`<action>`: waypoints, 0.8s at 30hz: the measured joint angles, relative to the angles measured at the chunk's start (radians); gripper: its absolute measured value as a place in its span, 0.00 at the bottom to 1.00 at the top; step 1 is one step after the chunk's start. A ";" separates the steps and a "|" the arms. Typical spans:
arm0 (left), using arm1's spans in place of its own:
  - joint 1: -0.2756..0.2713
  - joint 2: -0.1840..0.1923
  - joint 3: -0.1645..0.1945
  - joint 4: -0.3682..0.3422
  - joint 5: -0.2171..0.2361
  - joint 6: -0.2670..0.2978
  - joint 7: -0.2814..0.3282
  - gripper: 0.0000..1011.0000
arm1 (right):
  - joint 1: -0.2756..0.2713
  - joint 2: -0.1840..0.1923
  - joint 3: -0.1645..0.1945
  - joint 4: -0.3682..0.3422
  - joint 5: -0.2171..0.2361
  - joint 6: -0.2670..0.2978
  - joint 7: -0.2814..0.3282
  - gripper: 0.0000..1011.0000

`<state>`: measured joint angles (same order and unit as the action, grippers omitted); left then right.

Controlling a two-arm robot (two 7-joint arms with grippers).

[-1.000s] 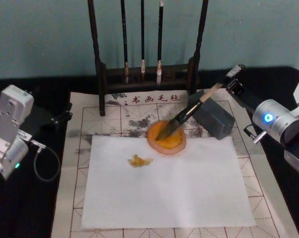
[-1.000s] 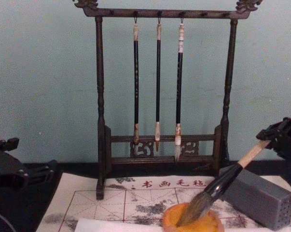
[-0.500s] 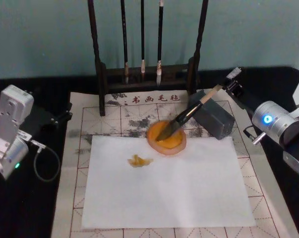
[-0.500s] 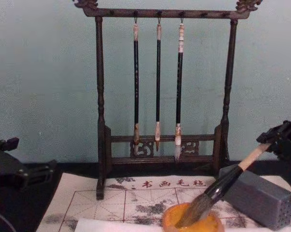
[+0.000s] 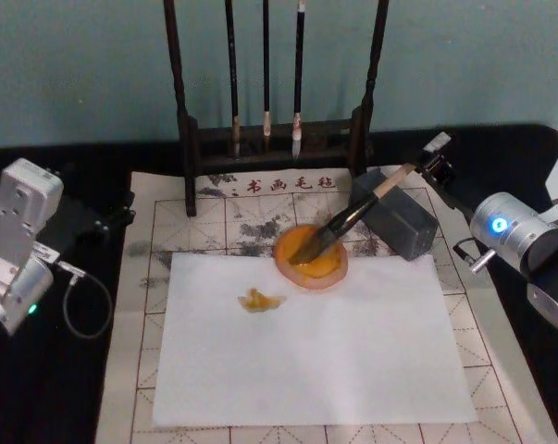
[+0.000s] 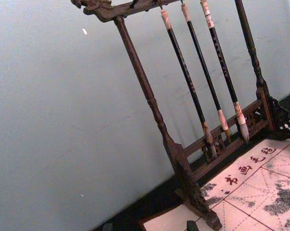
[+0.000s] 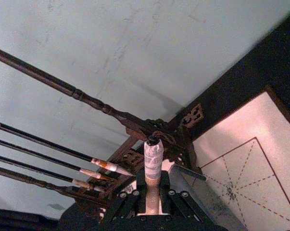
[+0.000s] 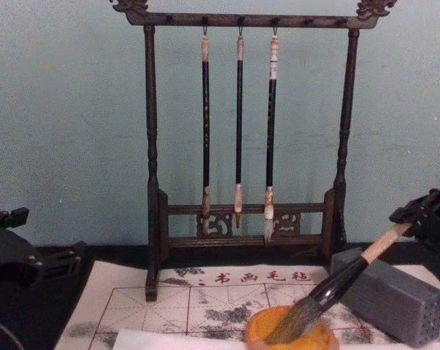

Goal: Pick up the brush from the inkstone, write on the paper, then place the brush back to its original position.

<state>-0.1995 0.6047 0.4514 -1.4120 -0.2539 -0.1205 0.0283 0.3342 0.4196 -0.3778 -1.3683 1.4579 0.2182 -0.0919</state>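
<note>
the right gripper [image 7: 152, 204] has its jaws clenched on the pale upper handle of the brush [image 5: 339, 225], light and stiff, soft tuft in the inkstone [image 5: 312, 259] mid-frame.

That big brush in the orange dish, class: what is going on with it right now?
The right gripper is shut on the upper end of the brush, whose handle leans on the grey block while its bristles sit in the inkstone. The white paper already bears a small yellow mark. The left gripper is parked at the table's left side, holding nothing. Three thin brushes hang on the wooden rack behind.
</note>
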 joint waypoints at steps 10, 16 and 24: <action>0.000 0.000 0.000 0.000 0.000 0.000 0.000 0.99 | 0.005 0.011 -0.010 0.006 0.044 0.001 -0.011 0.18; 0.000 0.000 0.000 0.000 0.000 0.000 0.000 0.99 | 0.008 0.020 -0.021 0.008 0.057 -0.006 -0.015 0.18; 0.000 0.000 0.000 0.000 0.000 0.000 0.000 0.99 | 0.010 0.025 -0.026 0.008 0.061 -0.009 -0.016 0.18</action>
<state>-0.1995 0.6047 0.4514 -1.4120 -0.2539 -0.1205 0.0283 0.3441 0.4447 -0.4038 -1.3602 1.5189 0.2092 -0.1082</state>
